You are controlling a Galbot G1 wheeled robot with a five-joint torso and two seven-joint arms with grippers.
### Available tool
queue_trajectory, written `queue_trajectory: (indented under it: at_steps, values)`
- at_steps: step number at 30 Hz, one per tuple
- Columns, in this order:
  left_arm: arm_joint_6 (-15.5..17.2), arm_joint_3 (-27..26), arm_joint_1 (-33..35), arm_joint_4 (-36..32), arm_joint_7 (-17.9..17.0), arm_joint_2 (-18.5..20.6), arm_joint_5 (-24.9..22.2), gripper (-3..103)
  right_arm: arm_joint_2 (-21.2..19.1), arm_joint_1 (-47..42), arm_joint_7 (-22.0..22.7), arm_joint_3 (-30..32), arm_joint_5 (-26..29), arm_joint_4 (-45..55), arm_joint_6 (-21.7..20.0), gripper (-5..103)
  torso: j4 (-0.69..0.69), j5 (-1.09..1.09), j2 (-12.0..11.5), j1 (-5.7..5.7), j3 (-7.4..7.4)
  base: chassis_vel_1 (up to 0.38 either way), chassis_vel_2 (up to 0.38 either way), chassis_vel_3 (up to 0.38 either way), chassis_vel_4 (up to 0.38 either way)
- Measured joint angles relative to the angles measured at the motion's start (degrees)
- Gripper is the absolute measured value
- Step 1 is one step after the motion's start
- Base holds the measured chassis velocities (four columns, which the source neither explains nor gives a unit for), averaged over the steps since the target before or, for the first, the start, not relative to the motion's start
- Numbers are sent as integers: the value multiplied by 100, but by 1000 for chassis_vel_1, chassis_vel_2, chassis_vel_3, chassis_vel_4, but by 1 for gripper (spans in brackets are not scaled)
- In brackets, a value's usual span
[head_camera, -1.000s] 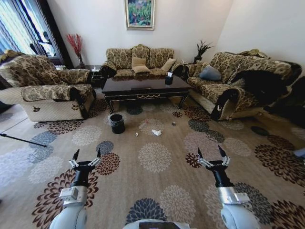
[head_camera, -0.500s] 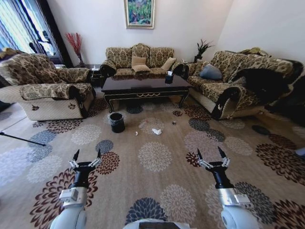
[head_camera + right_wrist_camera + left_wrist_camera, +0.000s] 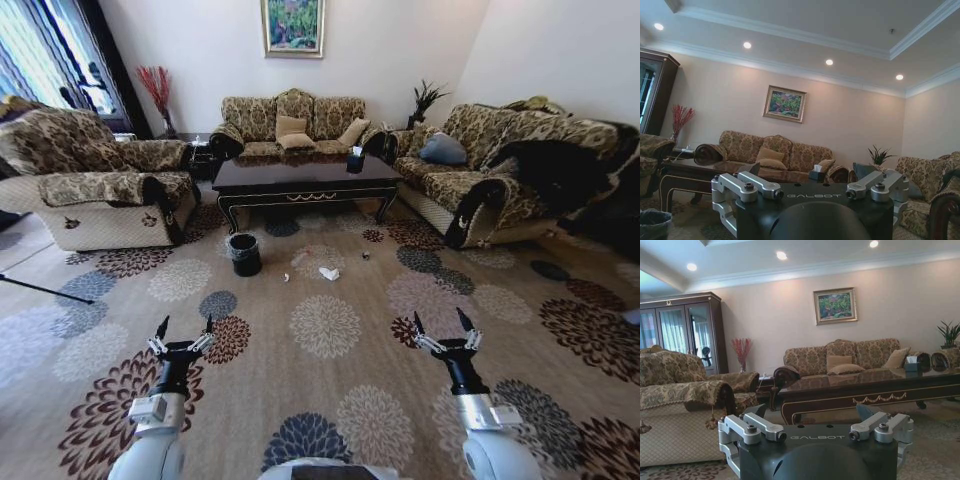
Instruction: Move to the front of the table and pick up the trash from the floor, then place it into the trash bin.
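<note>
We see the trash lying on the carpet well ahead of both arms, between us and the table. The white paper wad sits nearest the middle, with the bottle just beyond it toward the table; its long axis looks to run diagonally, though it is too small to be sure. A tiny white scrap lies to the left of the wad and a dark piece to its right.

The left end effector and the right end effector both hang low in front of us, fingers spread wide and empty. The wad lies forward and between them, a little closer to the right arm's line by our judgement, so neither reaches it from here; the base has to close in first.

The bin stands on the carpet left of the trash, near the table's front left leg. Its liner is folded over the rim; we cannot tell what is inside.
</note>
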Motion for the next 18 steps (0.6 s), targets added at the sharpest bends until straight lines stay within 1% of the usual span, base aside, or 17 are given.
queue_trajectory:
  at_steps: [6, 9, 11, 17, 18]
  values:
    - [-2, 5, -29, 46, 2, -2, 1, 100, 3, 9, 158, -42, 82, 12, -37, 100, 0, 0, -139, -61, -79, 0, 0, 0, 0]
    - [-11, 24, -54, 95, 5, -9, 7, 100, 2, 11, 251, -36, 110, 21, -91, 100, 0, 0, -243, -103, -141, 0, 0, 0, 0]
    - [-13, 26, -58, 100, 5, -11, 9, 100, 0, 12, 256, -31, 113, 21, -93, 100, 0, 0, -260, -110, -151, 0, 0, 0, 0]
    - [-24, 45, -83, 119, 10, -25, 12, 100, -10, 12, 255, -13, 122, 17, -82, 100, 0, 0, -441, -179, -263, 0, 0, 0, 0]
    - [-24, 45, -83, 119, 10, -25, 12, 100, -10, 12, 255, -13, 122, 17, -82, 100, 0, 0, -441, -179, -263, 0, 0, 0, 0]
